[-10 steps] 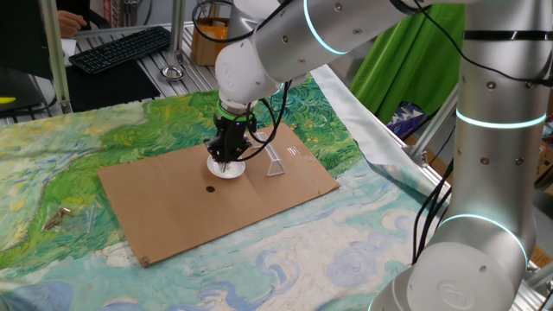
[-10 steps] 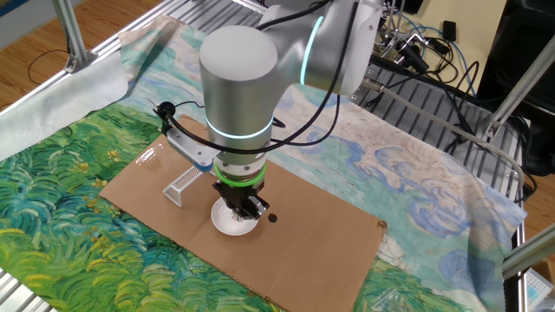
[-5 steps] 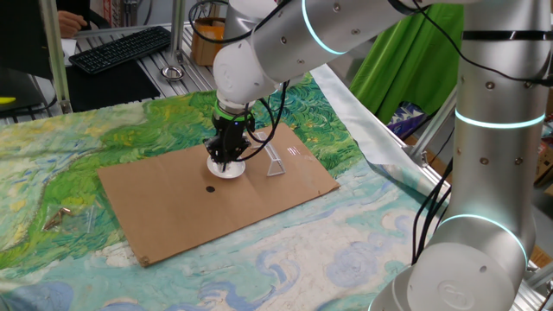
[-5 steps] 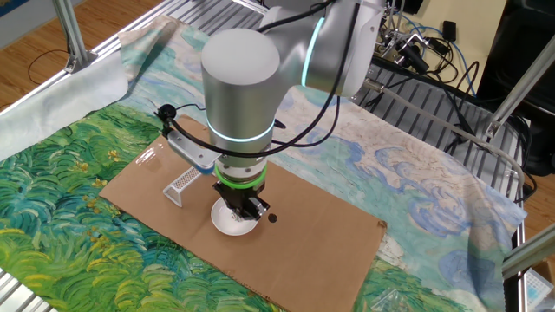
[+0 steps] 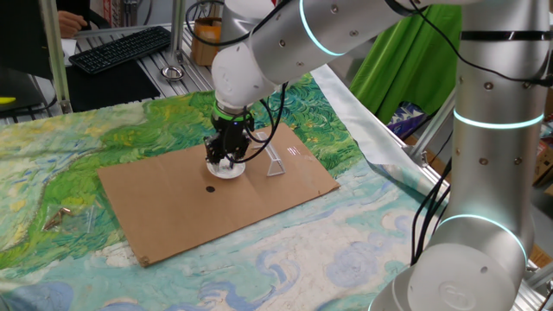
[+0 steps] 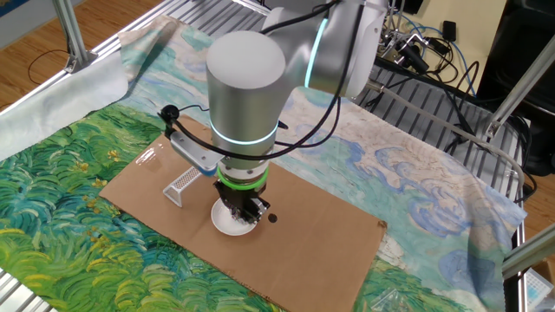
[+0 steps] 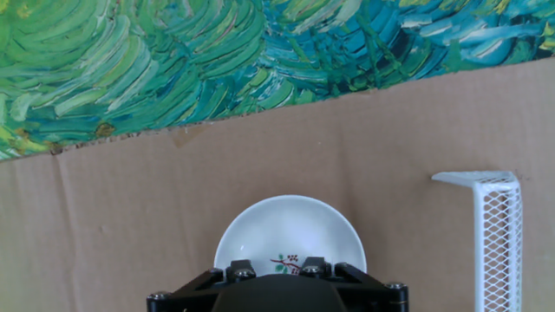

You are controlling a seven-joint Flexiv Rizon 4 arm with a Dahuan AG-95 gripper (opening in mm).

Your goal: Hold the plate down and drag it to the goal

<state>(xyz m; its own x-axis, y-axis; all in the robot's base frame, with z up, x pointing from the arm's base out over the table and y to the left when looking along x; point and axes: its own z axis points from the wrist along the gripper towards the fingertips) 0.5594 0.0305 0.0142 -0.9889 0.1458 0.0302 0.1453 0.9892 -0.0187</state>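
The plate (image 5: 226, 169) (image 6: 231, 223) (image 7: 290, 227) is a small white dish with a sprig motif, lying flat on the cardboard. My gripper (image 5: 227, 157) (image 6: 246, 211) (image 7: 277, 269) points straight down over its middle. The two fingertips stand a little apart with nothing between them, so it is open. Whether the tips touch the dish I cannot tell. The goal (image 5: 276, 162) (image 6: 180, 185) (image 7: 494, 234), a see-through angled bracket, stands on the cardboard a short gap from the plate. In the hand view it is to the right.
A brown cardboard sheet (image 5: 173, 212) (image 6: 321, 243) lies on a painted green and blue cloth (image 5: 78, 164). A small black dot (image 5: 210, 189) (image 6: 272, 217) marks the cardboard beside the plate. A keyboard (image 5: 121, 47) sits at the back left.
The fingers have parted from shut to slightly open, and the hand has stayed at the same height over the plate. The plate and bracket have not moved.
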